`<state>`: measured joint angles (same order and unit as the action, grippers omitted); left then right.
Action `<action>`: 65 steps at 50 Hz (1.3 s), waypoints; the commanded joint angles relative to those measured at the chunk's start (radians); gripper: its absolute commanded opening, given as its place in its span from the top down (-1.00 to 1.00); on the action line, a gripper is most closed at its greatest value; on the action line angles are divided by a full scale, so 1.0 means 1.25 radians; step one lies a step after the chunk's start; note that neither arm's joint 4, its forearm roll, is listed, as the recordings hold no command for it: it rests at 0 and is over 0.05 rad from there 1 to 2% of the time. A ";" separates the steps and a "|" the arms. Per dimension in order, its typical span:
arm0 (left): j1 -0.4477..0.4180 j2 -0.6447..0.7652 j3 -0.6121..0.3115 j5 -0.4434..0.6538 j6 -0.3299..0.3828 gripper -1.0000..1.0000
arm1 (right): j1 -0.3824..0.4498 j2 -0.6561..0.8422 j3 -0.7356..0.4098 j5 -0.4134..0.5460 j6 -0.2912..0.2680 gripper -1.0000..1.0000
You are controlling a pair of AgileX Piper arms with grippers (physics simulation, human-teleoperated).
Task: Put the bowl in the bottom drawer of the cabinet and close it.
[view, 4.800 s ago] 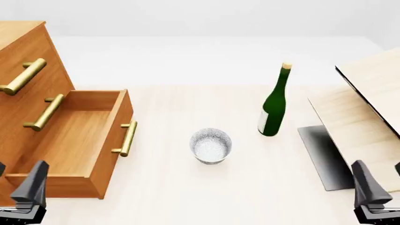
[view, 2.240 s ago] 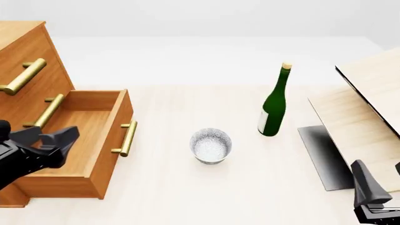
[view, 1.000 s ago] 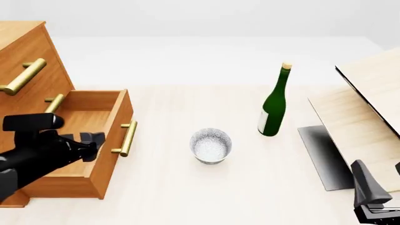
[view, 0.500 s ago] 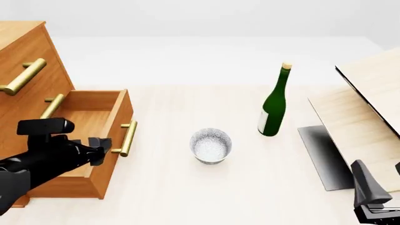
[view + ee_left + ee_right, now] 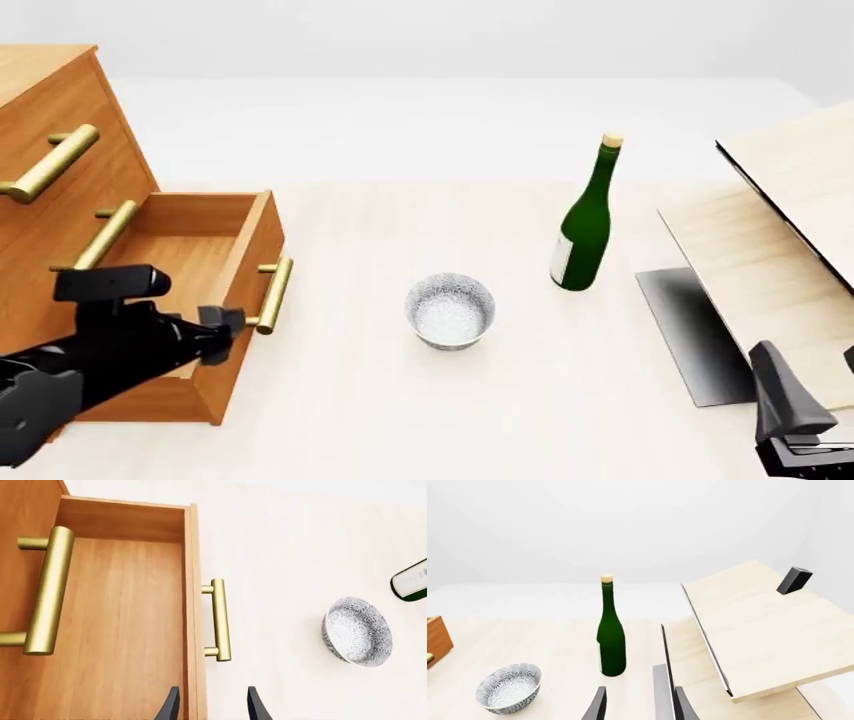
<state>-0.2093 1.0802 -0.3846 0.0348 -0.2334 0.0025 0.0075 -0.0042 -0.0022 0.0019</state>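
The bowl (image 5: pixel 451 311) stands upright on the counter (image 5: pixel 400 420), between the open bottom drawer (image 5: pixel 187 290) and the green wine bottle (image 5: pixel 585 222), touching neither. My left jaws (image 5: pixel 210 707) are apart, empty, above the drawer's front panel beside its brass handle (image 5: pixel 219 620). I should clear that panel, then straddle the bowl's rim. My right jaws (image 5: pixel 637 705) are apart, idle. Since half a second ago my left arm has crept further toward the bowl; the bowl hasn't moved.

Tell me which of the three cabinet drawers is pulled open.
The bottom drawer, the one with the short brass handle; the two above it, with longer handles, are shut.
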 commanded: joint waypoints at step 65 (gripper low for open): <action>-0.064 0.104 0.039 -0.080 -0.053 -1.00 | 0.000 0.000 0.000 0.000 0.000 -1.00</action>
<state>-0.2776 1.1822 -0.3493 -0.0616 -0.2967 0.0024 0.0075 -0.0042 -0.0022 0.0020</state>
